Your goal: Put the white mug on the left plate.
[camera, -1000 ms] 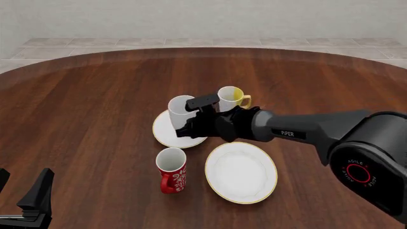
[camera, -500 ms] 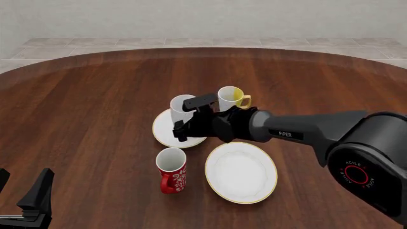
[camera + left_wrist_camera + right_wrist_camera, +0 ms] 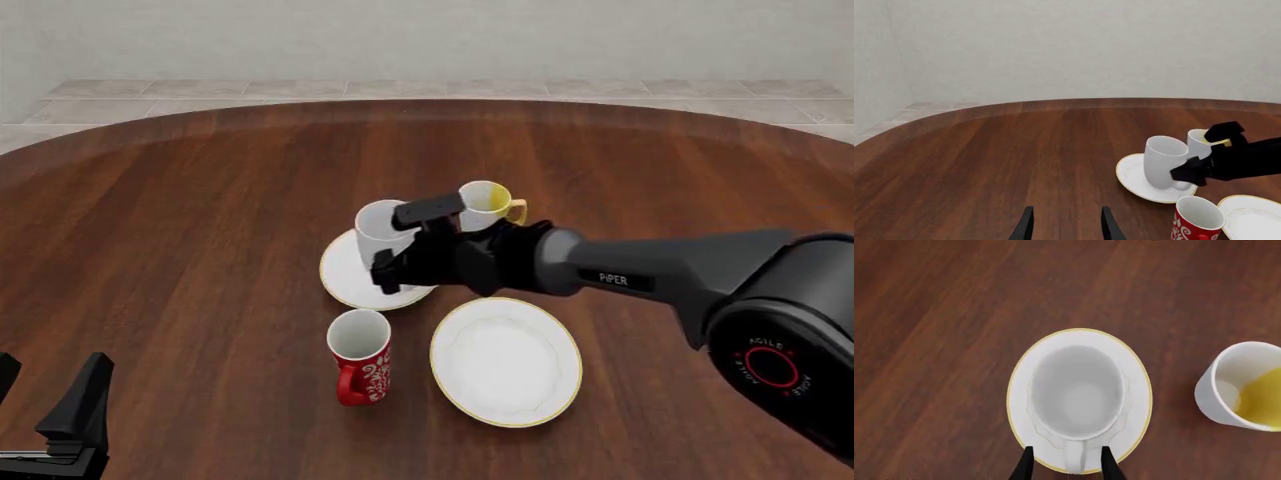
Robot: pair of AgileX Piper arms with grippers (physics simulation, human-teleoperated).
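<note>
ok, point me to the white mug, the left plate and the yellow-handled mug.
white mug (image 3: 1077, 392), right wrist view, on its inner bottom.
left plate (image 3: 1131, 170), left wrist view, on bare plate surface beside the mug.
yellow-handled mug (image 3: 478, 200), front view, on its white outer wall near the rim.

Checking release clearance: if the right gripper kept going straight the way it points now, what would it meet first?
Most likely the white mug: its handle lies between the right gripper fingers, with the left plate beneath. Exact depth is unclear.
</note>
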